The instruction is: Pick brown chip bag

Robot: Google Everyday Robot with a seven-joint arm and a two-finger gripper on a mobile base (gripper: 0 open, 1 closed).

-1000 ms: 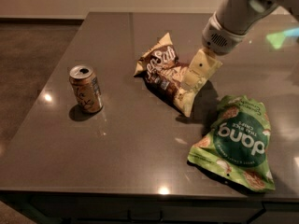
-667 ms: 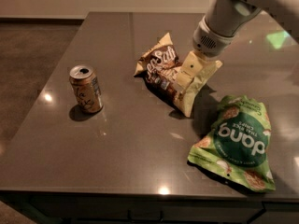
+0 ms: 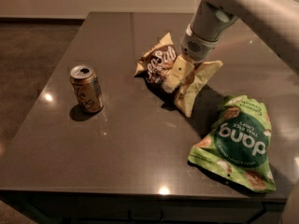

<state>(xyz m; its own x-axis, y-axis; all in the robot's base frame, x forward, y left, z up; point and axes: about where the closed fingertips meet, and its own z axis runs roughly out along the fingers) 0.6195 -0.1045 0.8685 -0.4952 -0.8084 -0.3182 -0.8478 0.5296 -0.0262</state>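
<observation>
The brown chip bag [image 3: 156, 65], dark brown and pale yellow with white script, lies in the middle of the dark table [image 3: 126, 148]. My gripper [image 3: 178, 75] comes down from the upper right onto the bag's middle. It is just starting to close on the brown chip bag. The foil is not yet bunched around the pale fingers [image 3: 175, 73], and the bag's right corner stands up off the table. The bag's lower end still touches the table.
A tan drink can [image 3: 86, 88] stands upright to the left of the bag. A bright green "dang" bag [image 3: 236, 143] lies flat at the front right, near the table's front edge. My arm [image 3: 243, 8] crosses the upper right.
My gripper has moved left and down onto the brown chip bag. The bag has kept its shape and its right corner has not risen. The can and the green bag have not moved.
</observation>
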